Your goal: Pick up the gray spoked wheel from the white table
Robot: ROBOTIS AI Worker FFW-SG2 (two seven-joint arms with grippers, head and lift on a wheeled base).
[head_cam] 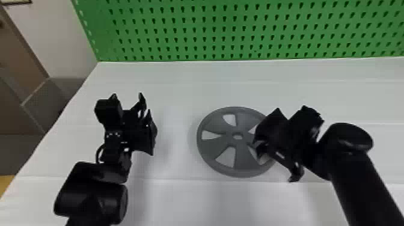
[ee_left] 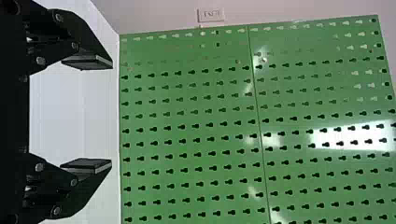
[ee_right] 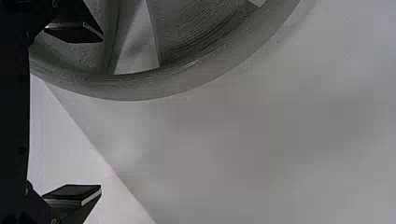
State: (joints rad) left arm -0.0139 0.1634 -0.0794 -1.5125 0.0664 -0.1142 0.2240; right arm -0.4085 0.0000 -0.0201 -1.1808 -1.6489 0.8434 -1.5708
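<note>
The gray spoked wheel (head_cam: 242,156) lies flat on the white table (head_cam: 180,90), a little right of center in the head view. Over the wheel's right edge is my right gripper (head_cam: 275,162), open, hiding part of the rim. The right wrist view has the right gripper (ee_right: 74,114) with its fingers wide apart, one over the wheel (ee_right: 196,65) and the other past its rim. My left gripper (head_cam: 144,105) is parked above the table, left of the wheel; in the left wrist view the left gripper (ee_left: 88,114) stands open with nothing between its fingers.
A green pegboard (head_cam: 210,33) rises along the table's back edge. At the far left are a pale wall (head_cam: 66,39) and a gray box-like shape (head_cam: 45,96) beyond the table's side edge.
</note>
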